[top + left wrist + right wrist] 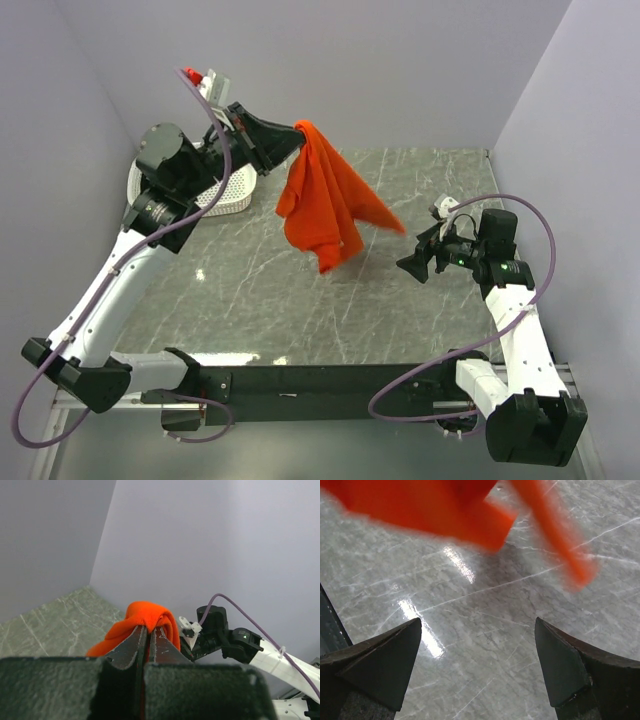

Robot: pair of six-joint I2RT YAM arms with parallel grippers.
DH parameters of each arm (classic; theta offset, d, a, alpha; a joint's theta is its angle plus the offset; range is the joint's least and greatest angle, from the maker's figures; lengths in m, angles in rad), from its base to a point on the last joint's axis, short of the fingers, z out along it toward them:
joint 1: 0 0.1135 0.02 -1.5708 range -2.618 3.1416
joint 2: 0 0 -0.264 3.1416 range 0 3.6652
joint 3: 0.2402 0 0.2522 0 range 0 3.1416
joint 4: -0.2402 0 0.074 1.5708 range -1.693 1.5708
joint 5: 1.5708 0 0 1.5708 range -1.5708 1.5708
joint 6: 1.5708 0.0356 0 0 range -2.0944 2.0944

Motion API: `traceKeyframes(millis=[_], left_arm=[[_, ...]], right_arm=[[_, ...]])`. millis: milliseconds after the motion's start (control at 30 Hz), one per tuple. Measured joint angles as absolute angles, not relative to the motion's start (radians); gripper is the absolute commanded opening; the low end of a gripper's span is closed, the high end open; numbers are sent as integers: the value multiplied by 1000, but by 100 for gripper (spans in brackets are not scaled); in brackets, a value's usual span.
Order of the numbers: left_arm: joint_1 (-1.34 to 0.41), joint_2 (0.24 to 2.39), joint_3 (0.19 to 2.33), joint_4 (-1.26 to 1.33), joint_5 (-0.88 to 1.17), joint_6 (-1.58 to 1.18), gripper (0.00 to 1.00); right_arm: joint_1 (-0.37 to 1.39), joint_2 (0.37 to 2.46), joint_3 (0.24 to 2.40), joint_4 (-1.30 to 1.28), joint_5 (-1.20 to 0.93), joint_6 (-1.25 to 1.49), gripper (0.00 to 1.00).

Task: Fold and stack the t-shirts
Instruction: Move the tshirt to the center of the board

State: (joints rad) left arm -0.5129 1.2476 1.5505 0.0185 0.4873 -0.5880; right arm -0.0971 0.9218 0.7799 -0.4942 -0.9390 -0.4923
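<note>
One bright orange-red t-shirt (325, 200) hangs crumpled from the left pincer (298, 134).

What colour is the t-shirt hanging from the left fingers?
The t-shirt is plain bright orange-red; the top external view shows it best.

Nothing legible anywhere: no word, brand, number or sign can be read on the shirt (325, 195) or on the basket (228, 190).
</note>
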Motion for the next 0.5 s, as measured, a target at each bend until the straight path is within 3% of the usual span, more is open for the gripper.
traceKeyframes(millis=[133, 167, 200, 267, 400, 433, 500], left_arm=[[-519, 1254, 1477, 31, 471, -576, 1], [-521, 1263, 1452, 39, 470, -569, 7], [-521, 1275, 1431, 43, 470, -562, 35], [-523, 1312, 1398, 40, 459, -535, 59], [-535, 1372, 1345, -28, 300, -435, 86], [-537, 1364, 1309, -39, 241, -402, 97], [-537, 1328, 1259, -59, 150, -358, 100]], right_arm=[[-101, 922, 780, -494, -939, -492, 100], [-101, 922, 780, -494, -939, -493, 100], [-102, 922, 780, -494, -939, -492, 100], [-105, 921, 780, -494, -939, -493, 100], [-112, 918, 780, -495, -939, -496, 100], [-114, 918, 780, -495, -939, -496, 100], [-117, 918, 780, -495, -940, -500, 100]])
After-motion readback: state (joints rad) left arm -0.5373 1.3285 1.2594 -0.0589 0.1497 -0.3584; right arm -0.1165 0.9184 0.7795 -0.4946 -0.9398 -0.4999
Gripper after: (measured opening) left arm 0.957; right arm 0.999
